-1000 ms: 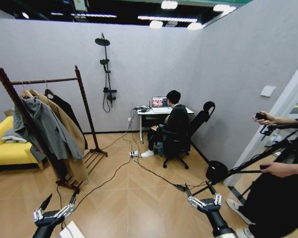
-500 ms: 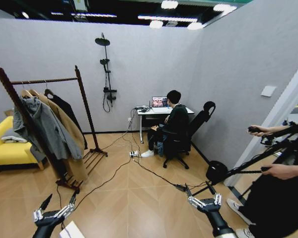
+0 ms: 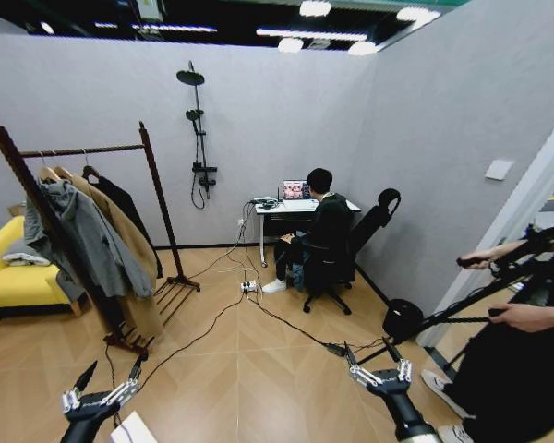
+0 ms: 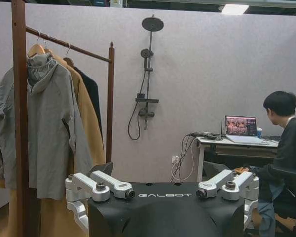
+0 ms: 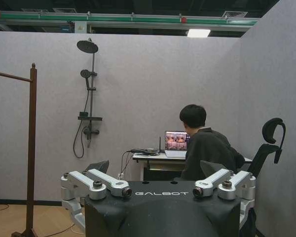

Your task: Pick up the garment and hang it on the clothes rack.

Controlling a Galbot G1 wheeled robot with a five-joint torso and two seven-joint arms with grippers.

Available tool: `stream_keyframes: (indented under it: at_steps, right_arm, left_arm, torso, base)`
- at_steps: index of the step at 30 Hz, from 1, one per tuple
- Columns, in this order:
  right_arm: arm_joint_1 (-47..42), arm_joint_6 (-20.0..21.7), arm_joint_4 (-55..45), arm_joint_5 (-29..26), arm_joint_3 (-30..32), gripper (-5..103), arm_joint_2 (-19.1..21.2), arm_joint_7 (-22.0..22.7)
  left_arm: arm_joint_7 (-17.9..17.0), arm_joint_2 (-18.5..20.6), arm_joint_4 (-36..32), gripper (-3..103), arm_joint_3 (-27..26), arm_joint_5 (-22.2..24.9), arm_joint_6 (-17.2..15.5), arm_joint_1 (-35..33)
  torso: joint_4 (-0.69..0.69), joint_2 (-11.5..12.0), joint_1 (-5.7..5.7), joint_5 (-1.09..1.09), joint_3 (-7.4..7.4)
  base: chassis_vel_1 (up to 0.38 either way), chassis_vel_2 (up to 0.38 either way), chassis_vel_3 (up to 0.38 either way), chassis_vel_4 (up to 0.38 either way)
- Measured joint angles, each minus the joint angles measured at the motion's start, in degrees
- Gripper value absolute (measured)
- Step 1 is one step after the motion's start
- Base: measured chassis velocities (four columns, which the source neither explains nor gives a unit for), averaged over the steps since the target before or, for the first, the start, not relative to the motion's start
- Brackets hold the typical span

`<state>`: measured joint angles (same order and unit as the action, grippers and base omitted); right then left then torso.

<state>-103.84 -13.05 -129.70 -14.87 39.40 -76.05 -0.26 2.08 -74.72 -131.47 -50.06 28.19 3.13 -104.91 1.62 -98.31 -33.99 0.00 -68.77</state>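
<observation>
Both arms are held low in front of the robot, forearms reaching forward over the wooden floor [image 3: 258, 369]. The left pincer [image 3: 103, 374] and the right pincer [image 3: 370, 353] each stand released, fingers spread, grasping nothing. The black garment [image 3: 127, 205] hangs on the clothes rack [image 3: 157, 198], at the far end of its bar, just beside the tan coat [image 3: 120, 235], with the grey coat [image 3: 88, 242] nearest.
</observation>
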Motion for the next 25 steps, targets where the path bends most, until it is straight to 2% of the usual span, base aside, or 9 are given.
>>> stream_keyframes:
  at_steps: [25]
  right_arm:
    - [0.0,0.0,0.0,0.0,0.0,100,0.0,0.0]
  left_arm:
    - [0.0,0.0,0.0,100,0.0,0.0,0.0,0.0]
  torso:
    - [0.00,0.0,0.00,0.00,0.00]
  base:
    - [0.000,0.000,0.000,0.000]
